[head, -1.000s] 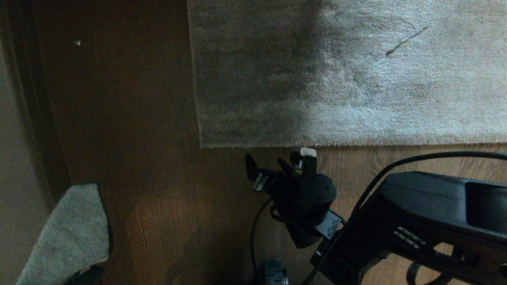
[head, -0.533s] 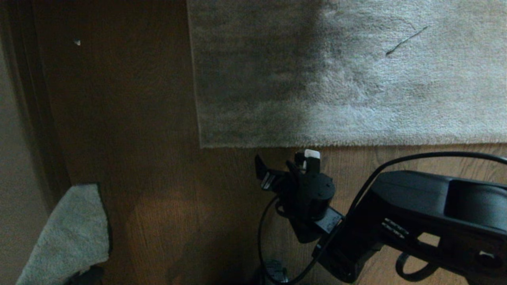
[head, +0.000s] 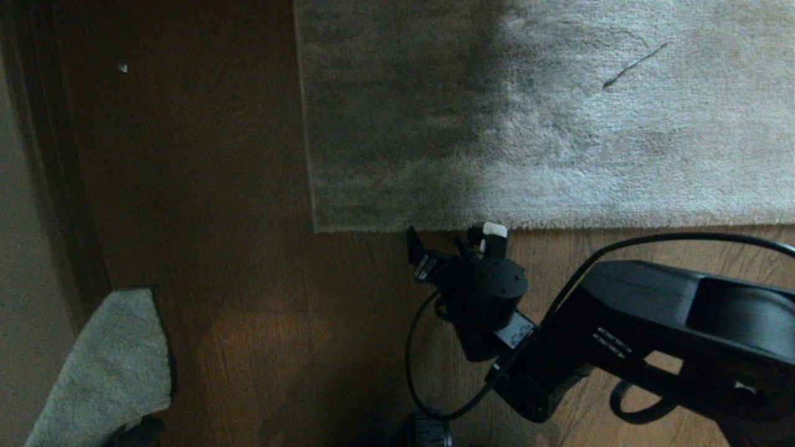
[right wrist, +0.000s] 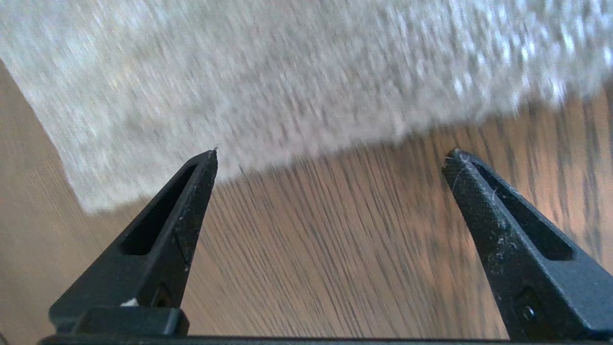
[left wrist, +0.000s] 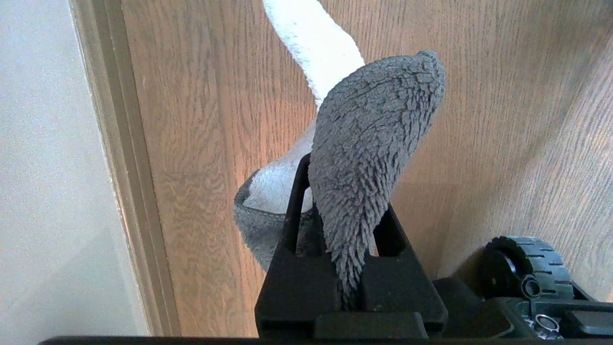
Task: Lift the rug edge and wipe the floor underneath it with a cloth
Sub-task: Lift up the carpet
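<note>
Rug edge (head: 559, 223) plush, straight; floor (head: 248, 279) glossy wood-grain planks.

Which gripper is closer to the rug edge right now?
Right. The right gripper hangs open just short of the rug edge; the left gripper, shut on the cloth, sits far off by the wall.

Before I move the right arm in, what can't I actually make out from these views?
- Floor under the rug edge: covered by the rug in every view.
- Right gripper to rug contact: the right wrist view is motion-blurred; the head view does not settle it.
- Cloth full shape: head view cuts it off at the bottom edge.
- Left gripper: almost hidden under the cloth in the head view.
</note>
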Controlling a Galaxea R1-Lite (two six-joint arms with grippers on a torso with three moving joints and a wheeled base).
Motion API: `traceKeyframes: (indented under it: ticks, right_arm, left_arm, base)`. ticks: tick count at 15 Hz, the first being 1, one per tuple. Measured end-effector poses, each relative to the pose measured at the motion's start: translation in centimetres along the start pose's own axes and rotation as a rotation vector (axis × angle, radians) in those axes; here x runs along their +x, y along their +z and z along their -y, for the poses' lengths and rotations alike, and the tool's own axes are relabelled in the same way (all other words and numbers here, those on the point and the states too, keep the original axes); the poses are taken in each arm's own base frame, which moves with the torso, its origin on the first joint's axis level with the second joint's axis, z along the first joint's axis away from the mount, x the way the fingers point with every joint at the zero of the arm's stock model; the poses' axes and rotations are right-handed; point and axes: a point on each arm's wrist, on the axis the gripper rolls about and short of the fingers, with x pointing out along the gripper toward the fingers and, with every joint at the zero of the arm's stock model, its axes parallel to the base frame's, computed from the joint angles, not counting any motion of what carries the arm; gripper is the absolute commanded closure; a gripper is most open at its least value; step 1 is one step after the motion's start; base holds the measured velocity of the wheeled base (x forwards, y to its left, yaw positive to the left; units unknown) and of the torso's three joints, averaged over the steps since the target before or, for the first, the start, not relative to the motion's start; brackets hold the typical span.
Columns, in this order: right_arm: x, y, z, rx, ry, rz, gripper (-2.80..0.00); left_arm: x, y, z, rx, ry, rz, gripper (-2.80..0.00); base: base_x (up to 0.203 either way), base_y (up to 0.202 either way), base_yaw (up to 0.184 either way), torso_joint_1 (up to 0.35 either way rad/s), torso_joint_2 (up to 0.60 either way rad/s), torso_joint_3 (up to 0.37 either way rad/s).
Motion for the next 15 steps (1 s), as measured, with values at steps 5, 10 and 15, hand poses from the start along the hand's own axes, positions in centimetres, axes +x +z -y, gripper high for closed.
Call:
traceKeyframes:
  ticks: [5, 10, 15]
  right_arm:
    - [1.3, 0.0, 0.6, 0.007, -0.017, 0.036, -2.8]
    - [2.6, 0.8, 0.9, 0.023, -0.016, 0.083, -2.8]
    - [3.3, 2.1, 0.4, 0.019, -0.006, 0.13, -2.8]
  left_arm:
    - [0.0, 0.0, 0.0, 0.0, 0.001, 0.0, 0.0]
    - [0.0, 0.0, 0.0, 0.0, 0.0, 0.0, 0.0]
    - [0.0, 0.0, 0.0, 0.0, 0.0, 0.0, 0.0]
  base:
    - [0.0, 0.0, 0.0, 0.0, 0.0, 0.0]
    - [0.0, 0.0, 0.0, 0.0, 0.0, 0.0]
    - [0.0, 0.0, 0.0, 0.0, 0.0, 0.0]
